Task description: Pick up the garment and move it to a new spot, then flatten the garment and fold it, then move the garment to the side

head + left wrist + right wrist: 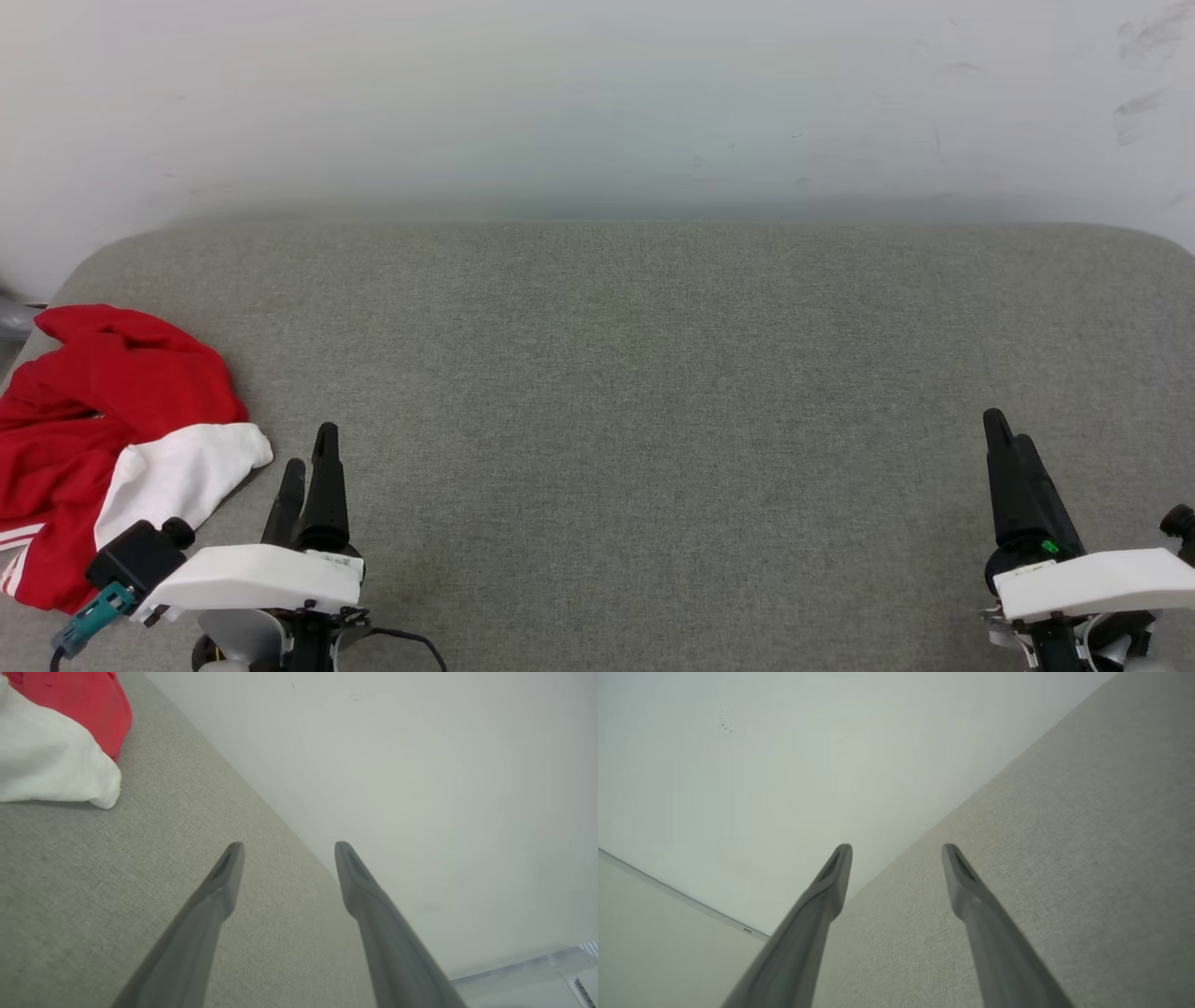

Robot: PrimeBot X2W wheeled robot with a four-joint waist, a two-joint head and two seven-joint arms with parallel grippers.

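Observation:
The garment, red with a white sleeve and striped trim, lies crumpled at the left edge of the grey fabric surface. Its white sleeve and red cloth fill the top left corner of the left wrist view, garment. My left gripper hovers just right of the garment, open and empty; in its own view the left gripper has its fingers spread over bare fabric. My right gripper is at the lower right, far from the garment, and the right gripper is open with nothing between its fingers.
A pale wall rises behind the grey surface's far edge. The surface has rounded back corners and drops off at the left, right by the garment. A dark camera module with a teal plug sits on my left wrist.

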